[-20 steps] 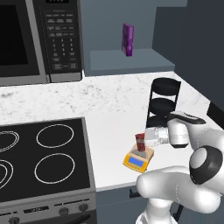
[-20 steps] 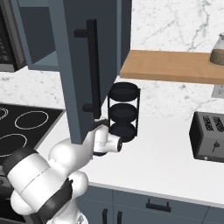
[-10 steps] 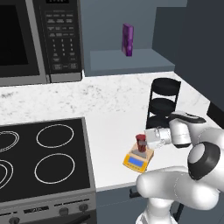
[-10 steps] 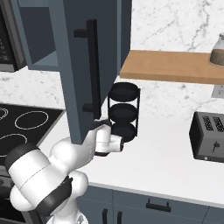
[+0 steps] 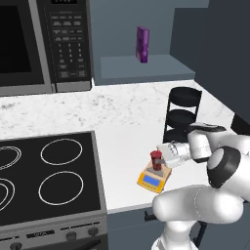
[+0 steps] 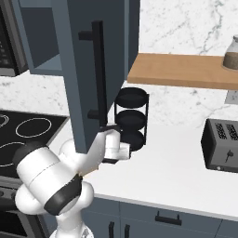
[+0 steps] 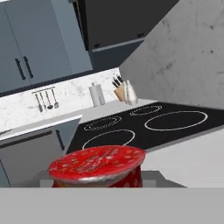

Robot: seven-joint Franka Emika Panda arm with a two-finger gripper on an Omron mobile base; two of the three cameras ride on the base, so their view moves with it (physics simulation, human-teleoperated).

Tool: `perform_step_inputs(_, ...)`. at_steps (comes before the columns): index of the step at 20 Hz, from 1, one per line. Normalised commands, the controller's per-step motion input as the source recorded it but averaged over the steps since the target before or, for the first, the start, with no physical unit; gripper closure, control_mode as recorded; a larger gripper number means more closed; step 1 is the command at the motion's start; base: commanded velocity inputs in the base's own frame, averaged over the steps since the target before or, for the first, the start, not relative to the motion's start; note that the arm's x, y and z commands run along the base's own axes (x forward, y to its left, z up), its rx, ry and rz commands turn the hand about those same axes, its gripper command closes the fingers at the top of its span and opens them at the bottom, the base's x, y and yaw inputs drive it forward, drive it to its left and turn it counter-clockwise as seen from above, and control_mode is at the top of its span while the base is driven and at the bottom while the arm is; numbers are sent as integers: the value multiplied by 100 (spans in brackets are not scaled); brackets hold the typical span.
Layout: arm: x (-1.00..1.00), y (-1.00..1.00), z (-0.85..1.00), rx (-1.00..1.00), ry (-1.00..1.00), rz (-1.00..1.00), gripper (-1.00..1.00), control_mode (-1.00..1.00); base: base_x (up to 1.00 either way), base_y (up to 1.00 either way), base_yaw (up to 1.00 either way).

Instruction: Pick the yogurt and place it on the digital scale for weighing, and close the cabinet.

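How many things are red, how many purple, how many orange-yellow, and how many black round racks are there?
Red: 1, the yogurt
Purple: 1, the purple box
Orange-yellow: 1, the digital scale
Black round racks: 1, the three-tier rack
Total: 4

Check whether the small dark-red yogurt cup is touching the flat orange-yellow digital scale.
Touching. In the left base view the dark-red yogurt cup stands upright on the grey plate of the orange-yellow scale, with no gap under its base.
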Motion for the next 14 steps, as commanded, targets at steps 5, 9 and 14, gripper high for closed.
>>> perform_step_inputs(5,-3,4,-19,19,-2,10,100,-100,0,0,0)
perform_step_inputs(9,0,0,-14,0,-6,4,100,-100,0,0,0)
perform_step_inputs(14,0,5,-20,0,-5,1,-100,-100,0,0,0)
